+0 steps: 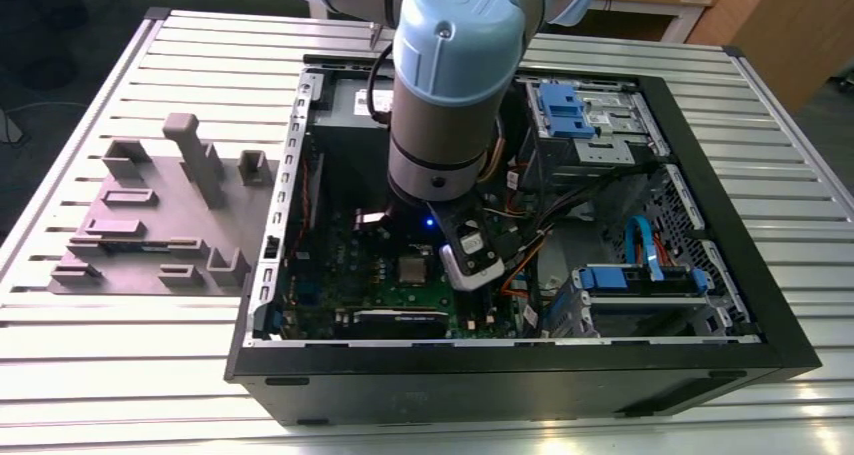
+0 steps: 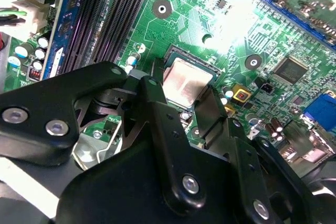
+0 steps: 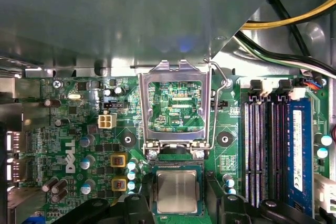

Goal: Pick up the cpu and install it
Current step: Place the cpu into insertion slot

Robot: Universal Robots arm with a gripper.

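tool (image 3: pixel 181 204) is down inside the open pc case (image 1: pixel 747 305) on the worktop (image 1: pixel 120 375), spread. fingers (image 3: pixel 137 209) straddle the cpu (image 3: pixel 178 191), thin dark gap either side in the first wrist view. cpu lies flat in the motherboard (image 3: pixel 68 129) socket, silver top up. retention frame (image 3: pixel 176 106) is flipped open beside it.

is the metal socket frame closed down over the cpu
No, the metal frame stands flipped open beside the bare cpu.

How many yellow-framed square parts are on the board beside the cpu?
2: first yellow square and second yellow square, side by side, beside the cpu. Others may be hidden.
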